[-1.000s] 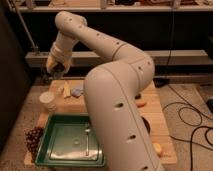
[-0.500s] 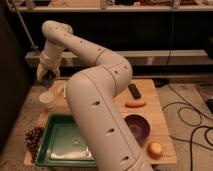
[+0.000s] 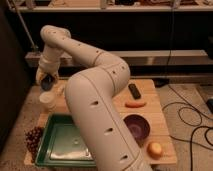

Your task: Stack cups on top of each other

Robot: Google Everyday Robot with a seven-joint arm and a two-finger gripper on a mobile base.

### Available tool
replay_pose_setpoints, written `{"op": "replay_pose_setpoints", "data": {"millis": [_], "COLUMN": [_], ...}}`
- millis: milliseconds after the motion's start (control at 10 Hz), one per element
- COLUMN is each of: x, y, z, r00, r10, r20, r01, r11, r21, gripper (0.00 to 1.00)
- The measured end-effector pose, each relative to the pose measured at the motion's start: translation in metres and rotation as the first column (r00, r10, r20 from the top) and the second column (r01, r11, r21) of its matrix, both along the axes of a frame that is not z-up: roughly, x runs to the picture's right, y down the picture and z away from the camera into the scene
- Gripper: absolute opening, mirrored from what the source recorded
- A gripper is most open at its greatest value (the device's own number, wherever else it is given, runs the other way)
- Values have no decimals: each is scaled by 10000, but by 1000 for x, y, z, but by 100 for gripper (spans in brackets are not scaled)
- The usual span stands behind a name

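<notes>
Not stacked yet. On the table [image 3: 161, 125], near its left edge: white cup [image 3: 48, 100], upright, mouth up, apparently empty. Just above it and slightly behind: gripper [image 3: 47, 81], pointing down, jaws drawn together on a dark round thing, taken for the dark cup [image 3: 47, 84], carried clear of the wood. Judged from that: pick-up done. Left to do: centre over the white cup, lower, release. Only a short drop between the two, yet no contact to be seen.

Around, from the front:
- At the front left corner, green tray [image 3: 50, 120], with grapes [image 3: 33, 138] just left of it.
- At the front right, a yellow fruit [image 3: 155, 148], and just behind it a purple bowl [image 3: 136, 127].
- Across the middle, the bulky arm [image 3: 100, 105], hiding much of the tabletop.
- Farther back on the right, an orange carrot-like piece [image 3: 135, 104], then a black oblong [image 3: 134, 91], both well apart from the cups.
- Just right of the white cup, a pale thing [image 3: 60, 89], too unclear to name.
- Beyond the table, a low ledge [image 3: 150, 57]. On the floor at right, cables [image 3: 192, 120].

In the way: nothing between gripper and white cup. Closest risk, probably the pale thing beside it, liable to a nudge on the way down. Also worth minding: a tipped white cup from an off-centre drop.
</notes>
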State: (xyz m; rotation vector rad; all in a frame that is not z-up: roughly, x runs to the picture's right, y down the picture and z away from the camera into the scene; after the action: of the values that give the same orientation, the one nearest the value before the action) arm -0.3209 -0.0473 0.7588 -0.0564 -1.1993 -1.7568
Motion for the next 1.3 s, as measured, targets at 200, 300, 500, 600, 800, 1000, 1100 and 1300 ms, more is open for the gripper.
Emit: {"op": "replay_pose_setpoints", "data": {"millis": [200, 300, 500, 600, 800, 1000, 1100, 1300], "x": [-5, -10, -17, -19, -22, -26, -29, -35], "y": [5, 9, 15, 20, 26, 32, 35, 41], "z": [4, 7, 14, 21, 29, 35, 37, 40], "r00": [10000, 9999, 9996, 9995, 9994, 9991, 9988, 9982], "r10": [-66, -151, -278, -322, -357, -427, -482, -596], "r20": [29, 30, 13, -14, -39, -44, -42, -37], "r01": [67, 151, 278, 321, 355, 425, 480, 593], "r11": [10000, 9999, 9995, 9992, 9988, 9982, 9978, 9968], "r21": [-41, -74, -140, -219, -329, -428, -465, -531], "gripper": [0, 0, 0, 0, 0, 0, 0, 0]}}
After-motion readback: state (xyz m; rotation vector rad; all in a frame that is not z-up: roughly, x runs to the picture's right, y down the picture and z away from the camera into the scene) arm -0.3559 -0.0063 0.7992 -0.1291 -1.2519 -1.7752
